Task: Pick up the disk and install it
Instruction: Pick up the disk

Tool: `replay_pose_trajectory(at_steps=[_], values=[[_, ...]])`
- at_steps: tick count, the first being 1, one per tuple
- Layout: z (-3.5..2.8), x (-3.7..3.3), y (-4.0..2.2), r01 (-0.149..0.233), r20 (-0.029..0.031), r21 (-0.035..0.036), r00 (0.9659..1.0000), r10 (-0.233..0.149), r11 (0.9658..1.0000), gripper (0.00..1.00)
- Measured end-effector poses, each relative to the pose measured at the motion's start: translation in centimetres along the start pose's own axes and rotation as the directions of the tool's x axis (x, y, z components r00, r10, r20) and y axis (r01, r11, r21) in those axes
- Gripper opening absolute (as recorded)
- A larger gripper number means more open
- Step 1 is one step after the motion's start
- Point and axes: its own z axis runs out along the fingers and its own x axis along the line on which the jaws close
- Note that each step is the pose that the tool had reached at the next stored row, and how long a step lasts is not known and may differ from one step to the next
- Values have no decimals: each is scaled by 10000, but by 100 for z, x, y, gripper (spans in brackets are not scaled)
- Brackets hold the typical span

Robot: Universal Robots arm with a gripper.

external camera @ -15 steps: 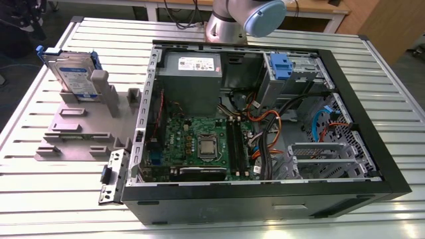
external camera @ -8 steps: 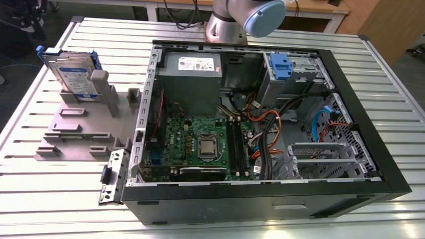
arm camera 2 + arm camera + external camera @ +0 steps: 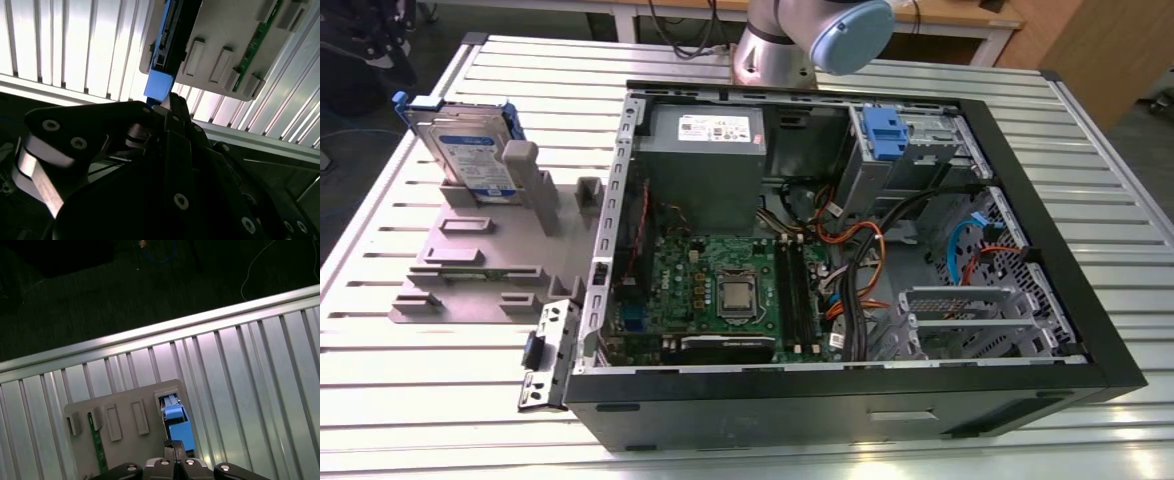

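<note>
Over the grey holder (image 3: 125,399), the gripper (image 3: 175,445) hovers, jaws pressed together and empty, close to the disk (image 3: 177,427) standing in its slot.

No words or numbers can be read. In the exterior view, the disk (image 3: 454,135) at the upper left carries a white-and-blue label (image 3: 472,160), and the grey box (image 3: 704,165) at the upper middle carries a white sticker (image 3: 707,127). The print on both is too small.
</note>
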Motion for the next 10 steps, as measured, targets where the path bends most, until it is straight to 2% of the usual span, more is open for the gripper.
replay_pose_trajectory(at_steps=[2,3,9,10], values=[[16,7,25,2,38,140,10000,-3,9999,11],[21,8,26,2,46,167,10000,-3,9999,11],[39,6,26,2,49,175,10000,-3,9998,11],[42,4,27,1,49,174,10000,-2,9998,17]])
